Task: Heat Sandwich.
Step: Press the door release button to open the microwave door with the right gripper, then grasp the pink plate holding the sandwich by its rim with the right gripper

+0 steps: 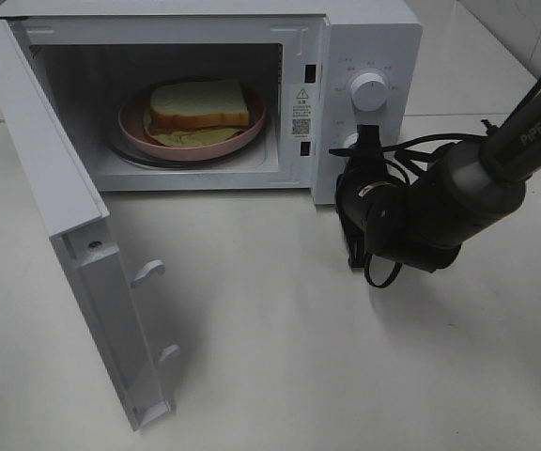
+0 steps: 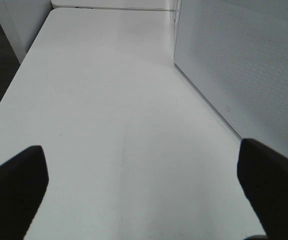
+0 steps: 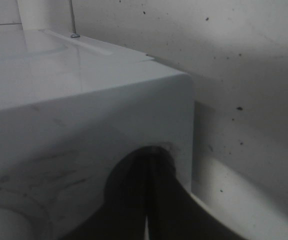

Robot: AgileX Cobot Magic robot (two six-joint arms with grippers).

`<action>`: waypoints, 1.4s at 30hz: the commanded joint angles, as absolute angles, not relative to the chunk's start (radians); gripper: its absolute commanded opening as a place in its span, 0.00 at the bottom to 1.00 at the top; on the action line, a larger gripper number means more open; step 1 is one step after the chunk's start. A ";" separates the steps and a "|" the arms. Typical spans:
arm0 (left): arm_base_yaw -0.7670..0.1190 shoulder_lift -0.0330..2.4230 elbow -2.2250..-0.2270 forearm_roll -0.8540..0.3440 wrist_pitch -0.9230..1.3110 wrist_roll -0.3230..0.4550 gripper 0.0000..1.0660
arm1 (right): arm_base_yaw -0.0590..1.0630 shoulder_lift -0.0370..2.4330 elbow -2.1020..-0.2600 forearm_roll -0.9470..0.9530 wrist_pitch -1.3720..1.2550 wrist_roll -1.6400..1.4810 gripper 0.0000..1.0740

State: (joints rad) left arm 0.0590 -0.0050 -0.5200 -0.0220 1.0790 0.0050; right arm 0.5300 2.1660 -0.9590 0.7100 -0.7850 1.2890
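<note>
The sandwich (image 1: 198, 105), a tan bread slice, lies on the pink plate (image 1: 134, 127) inside the white microwave (image 1: 364, 47). The microwave door (image 1: 54, 216) stands wide open to the left. My right gripper (image 1: 364, 141) is at the control panel, against the lower knob (image 1: 347, 141) and below the upper knob (image 1: 369, 91). In the right wrist view its dark fingers (image 3: 146, 200) are pressed together against the microwave's front (image 3: 84, 115). My left gripper (image 2: 144, 190) is open and empty over the bare table, beside the microwave's perforated wall (image 2: 244, 65). It is out of the exterior view.
The open door juts far forward over the table (image 1: 280, 329) on the left. The right arm and its cables (image 1: 458, 197) hang over the table to the right of the microwave. A tiled wall (image 1: 524, 28) stands behind.
</note>
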 commanded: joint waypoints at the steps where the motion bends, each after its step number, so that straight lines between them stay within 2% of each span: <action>1: 0.059 -0.023 -0.518 -0.024 1.070 0.007 0.92 | 0.488 2.135 -1.040 0.595 -0.959 1.291 0.00; 10: 0.059 -0.023 -0.518 -0.024 1.070 0.007 0.92 | 0.491 2.081 -0.940 0.590 -0.852 1.302 0.00; 16: 0.059 -0.023 -0.518 -0.024 1.070 0.007 0.92 | 0.491 2.040 -0.860 0.516 -0.755 1.303 0.00; 32: 0.059 -0.023 -0.518 -0.024 1.070 0.007 0.92 | 0.491 1.931 -0.709 0.420 -0.720 1.273 0.00; 42: 0.059 -0.023 -0.518 -0.024 1.070 0.007 0.92 | 0.491 1.776 -0.691 0.352 -0.406 0.967 0.01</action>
State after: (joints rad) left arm 0.0590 -0.0050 -0.5200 -0.0220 1.0790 0.0000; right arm 0.4960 1.8080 -0.6910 0.3820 -0.4570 1.0360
